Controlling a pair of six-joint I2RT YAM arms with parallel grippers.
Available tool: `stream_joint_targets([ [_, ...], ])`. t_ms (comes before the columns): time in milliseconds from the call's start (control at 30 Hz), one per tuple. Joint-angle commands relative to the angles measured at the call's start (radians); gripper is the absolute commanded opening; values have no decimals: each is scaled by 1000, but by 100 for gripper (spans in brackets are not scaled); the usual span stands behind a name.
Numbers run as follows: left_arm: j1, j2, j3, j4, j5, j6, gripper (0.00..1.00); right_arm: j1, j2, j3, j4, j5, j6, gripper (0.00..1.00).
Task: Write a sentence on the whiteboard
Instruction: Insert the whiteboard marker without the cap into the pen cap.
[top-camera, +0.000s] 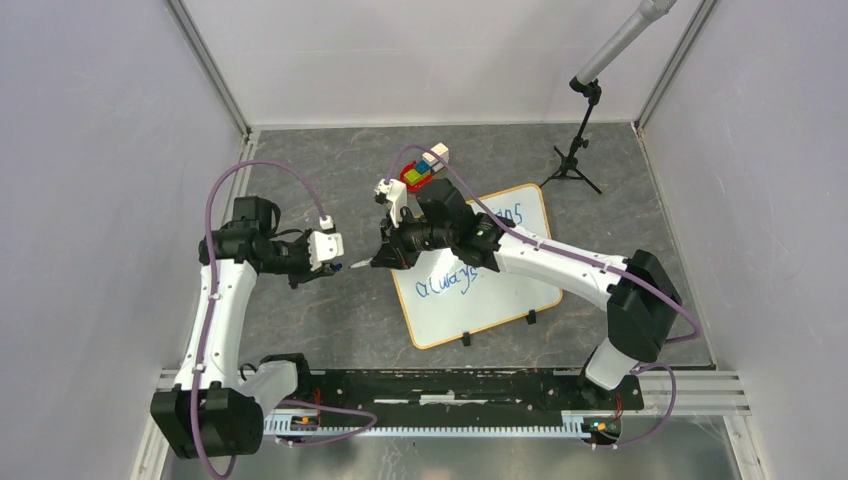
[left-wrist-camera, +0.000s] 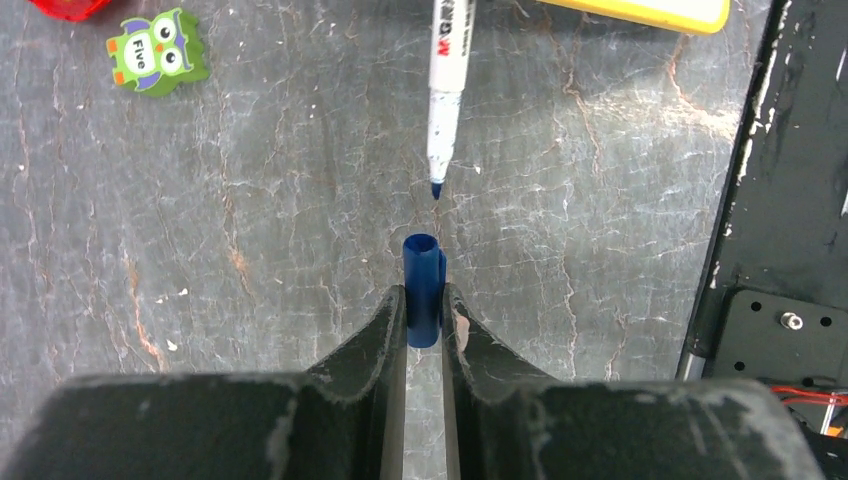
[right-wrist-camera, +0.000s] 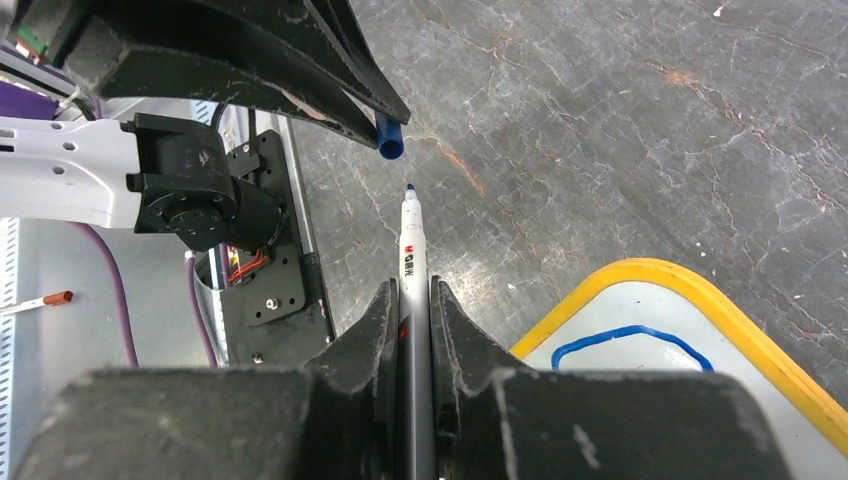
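Observation:
The whiteboard lies flat at centre right, yellow-rimmed, with two black clips on its near edge. The sentence is blue handwriting; "always" reads on the lower line, and the arm covers most of the upper line. My right gripper is shut on a grey marker, its blue tip bare and pointing left. My left gripper is shut on the blue marker cap, whose open end faces the marker tip a short gap away. Both grippers meet left of the board.
A green owl eraser lies on the dark marbled table beside a red object. A red tray of coloured blocks sits behind the board. A microphone tripod stands at back right. The black mounting rail runs along the near edge.

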Motion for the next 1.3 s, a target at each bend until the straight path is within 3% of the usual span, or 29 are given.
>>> stream_joint_targets([
  [0,-38,-8,49,-70,-38,100,3,6,-27,14,54,-28,-5,0],
  [933,-75,9,76,-70,-25,93,3,16,-25,27,71,-83,10,0],
  [1267,-106,7,97,-142,4,137,3,16,-13,35,61,-74,-3,0],
])
